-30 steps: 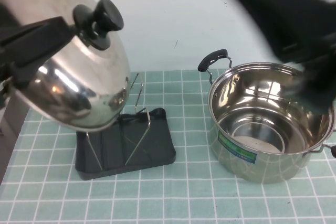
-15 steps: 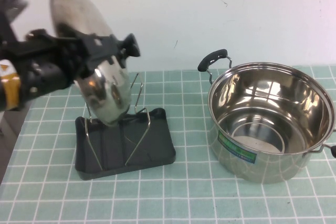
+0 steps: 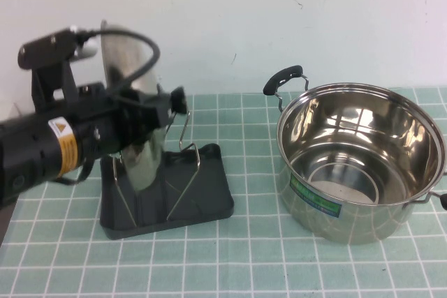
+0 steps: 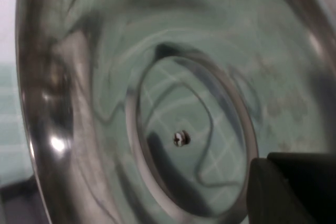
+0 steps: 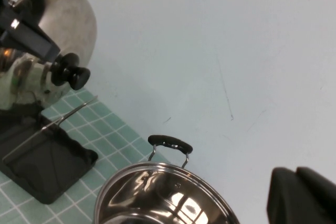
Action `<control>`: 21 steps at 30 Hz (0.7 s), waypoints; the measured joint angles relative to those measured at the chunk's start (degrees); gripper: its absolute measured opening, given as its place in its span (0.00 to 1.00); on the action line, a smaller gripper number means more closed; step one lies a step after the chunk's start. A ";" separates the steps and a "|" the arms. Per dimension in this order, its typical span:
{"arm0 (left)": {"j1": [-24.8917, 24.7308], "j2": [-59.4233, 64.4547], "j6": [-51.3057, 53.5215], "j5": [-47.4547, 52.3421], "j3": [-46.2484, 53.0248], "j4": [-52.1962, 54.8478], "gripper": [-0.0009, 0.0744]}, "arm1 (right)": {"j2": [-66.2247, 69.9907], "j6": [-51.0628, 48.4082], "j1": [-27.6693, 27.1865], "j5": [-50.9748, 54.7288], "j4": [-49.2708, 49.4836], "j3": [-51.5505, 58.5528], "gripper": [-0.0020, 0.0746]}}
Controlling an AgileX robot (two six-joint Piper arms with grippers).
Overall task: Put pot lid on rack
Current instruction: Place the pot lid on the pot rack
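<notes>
The pot lid (image 3: 124, 61) stands on edge above the left half of the rack (image 3: 206, 197). Its black knob (image 3: 177, 100) points right, and its lower edge (image 3: 143, 169) is down among the silver wire loops (image 3: 187, 146). My left gripper (image 3: 155, 108) is shut on the lid near its rim. The left wrist view is filled by the lid's shiny underside (image 4: 157, 77), with one finger (image 4: 294, 187) at the edge. My right gripper (image 5: 302, 198) is out of the high view, raised beyond the pot, shut and empty. The right wrist view also shows the lid (image 5: 68, 19) and the rack (image 5: 42, 169).
A deep steel pot (image 3: 363, 172) with black handles and a green label stands to the right of the rack on the green tiled mat (image 3: 244, 270). It also shows in the right wrist view (image 5: 157, 198). A white wall runs behind.
The lid has turned from facing the camera to standing on edge and has come down into the rack's wires. The right arm has left the high view.
</notes>
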 joint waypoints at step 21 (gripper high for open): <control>0.00 7.00 5.20 -0.85 2.11 -0.37 0.16 | 0.00 1.82 0.00 -2.76 1.11 2.76 0.03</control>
